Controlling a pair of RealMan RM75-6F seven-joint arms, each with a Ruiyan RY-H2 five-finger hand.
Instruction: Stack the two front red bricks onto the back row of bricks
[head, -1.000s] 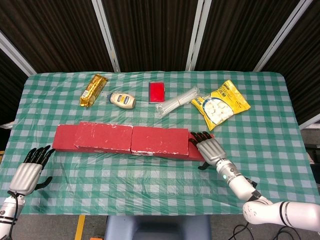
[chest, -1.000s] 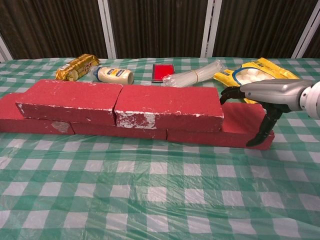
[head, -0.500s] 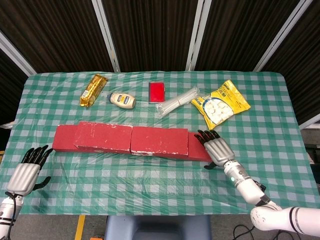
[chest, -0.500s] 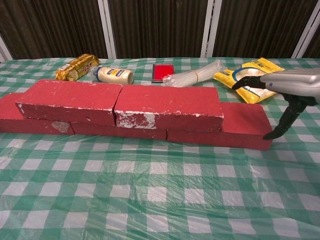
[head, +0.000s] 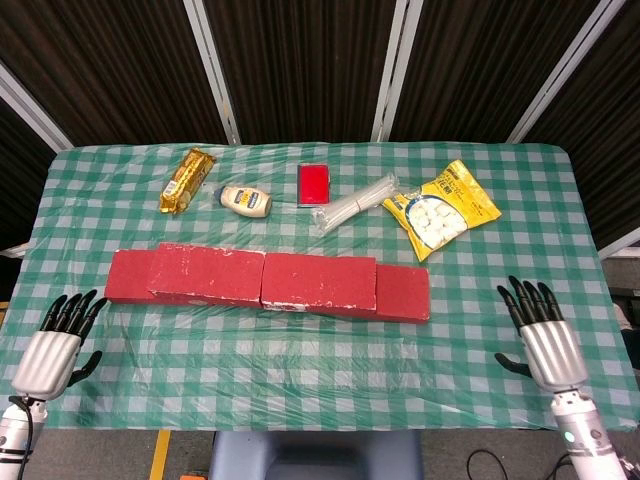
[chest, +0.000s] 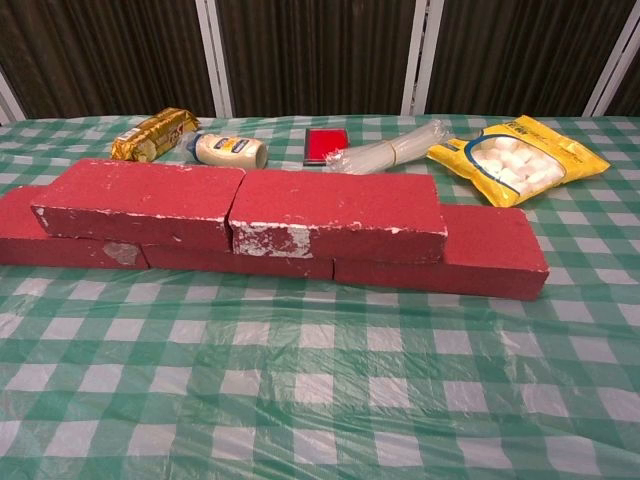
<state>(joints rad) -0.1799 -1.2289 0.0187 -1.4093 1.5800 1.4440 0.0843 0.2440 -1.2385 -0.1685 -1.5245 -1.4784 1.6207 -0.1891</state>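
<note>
Two red bricks lie end to end on top of a lower row of red bricks: the left upper brick (head: 205, 272) (chest: 140, 202) and the right upper brick (head: 318, 281) (chest: 338, 213). The lower row (head: 402, 292) (chest: 490, 255) sticks out at both ends. My left hand (head: 52, 347) hovers at the table's front left corner, fingers spread, holding nothing. My right hand (head: 542, 335) hovers at the front right, also spread and empty, well away from the bricks. Neither hand shows in the chest view.
Along the back of the green checked tablecloth (head: 300, 350) lie a gold biscuit packet (head: 187, 180), a mayonnaise bottle (head: 245, 199), a red flat box (head: 314, 184), a clear bag of straws (head: 357, 203) and a yellow marshmallow bag (head: 441, 208).
My right hand has left the right end of the brick row and pulled back to the front right of the table. The left hand and the bricks have barely moved.
</note>
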